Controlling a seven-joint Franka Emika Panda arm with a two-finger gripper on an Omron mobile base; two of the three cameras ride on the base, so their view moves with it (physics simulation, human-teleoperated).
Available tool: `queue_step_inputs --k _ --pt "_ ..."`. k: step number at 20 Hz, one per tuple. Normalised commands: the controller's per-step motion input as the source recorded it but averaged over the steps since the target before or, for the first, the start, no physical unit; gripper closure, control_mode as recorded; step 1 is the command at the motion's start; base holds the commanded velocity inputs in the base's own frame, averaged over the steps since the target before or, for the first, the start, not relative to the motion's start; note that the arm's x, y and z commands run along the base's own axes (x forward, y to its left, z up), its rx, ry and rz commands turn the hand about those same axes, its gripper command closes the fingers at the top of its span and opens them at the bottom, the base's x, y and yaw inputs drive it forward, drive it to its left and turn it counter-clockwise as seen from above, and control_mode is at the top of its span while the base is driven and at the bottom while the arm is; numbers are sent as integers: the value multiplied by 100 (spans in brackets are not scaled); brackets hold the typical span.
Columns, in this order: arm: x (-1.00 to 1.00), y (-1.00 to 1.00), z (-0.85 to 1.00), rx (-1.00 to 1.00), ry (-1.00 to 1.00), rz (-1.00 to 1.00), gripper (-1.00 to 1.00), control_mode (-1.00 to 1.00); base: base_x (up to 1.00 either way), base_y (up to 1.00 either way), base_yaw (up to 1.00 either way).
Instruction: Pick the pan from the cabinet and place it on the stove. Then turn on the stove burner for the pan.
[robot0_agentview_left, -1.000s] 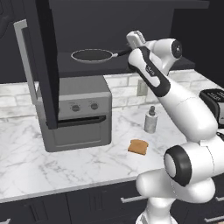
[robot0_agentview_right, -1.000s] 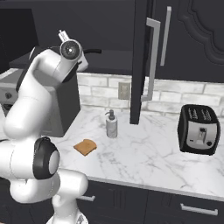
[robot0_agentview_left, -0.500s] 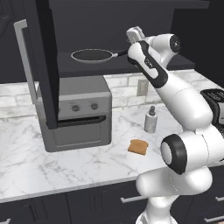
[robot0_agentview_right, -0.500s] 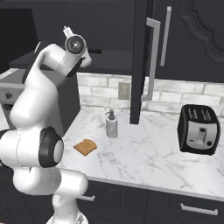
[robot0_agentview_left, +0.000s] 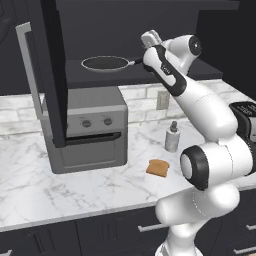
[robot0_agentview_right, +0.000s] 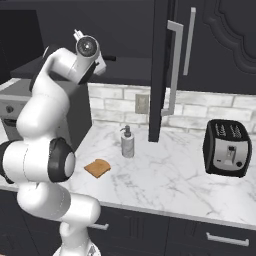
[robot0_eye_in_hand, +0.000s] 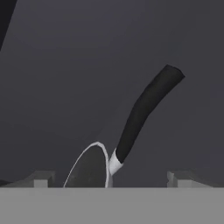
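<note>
claw (robot0_agentview_left: 141, 64) by pan (robot0_agentview_left: 105, 63), handle pointing toward it

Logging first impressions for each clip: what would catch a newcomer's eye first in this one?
The white arm, stretched up into the open cabinet, gripper open near the handle of the black pan on the shelf. Below stand a grey toaster oven, a slice of toast and a soap dispenser on the marble counter.

Hand view: pan (robot0_eye_in_hand: 89, 168) bowl cut off by the bottom band between the fingertips (robot0_eye_in_hand: 41, 178); only their tops show. Jaw contact with handle: cannot tell.
</note>
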Motion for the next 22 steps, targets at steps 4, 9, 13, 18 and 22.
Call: queue_step_inputs --k 4,9,13,18,22 --pt "29 0 -30 -3 0 0 -100 -100 0 0 0" --pt "26 0 -31 0 0 0 -100 -100 0 0 0" --pt "16 0 -27 0 1 0 -100 -100 0 0 0" --pt "20 8 -26 0 5 0 -100 -100 0 0 0" --pt "24 19 -27 0 5 0 -100 -100 0 0 0"
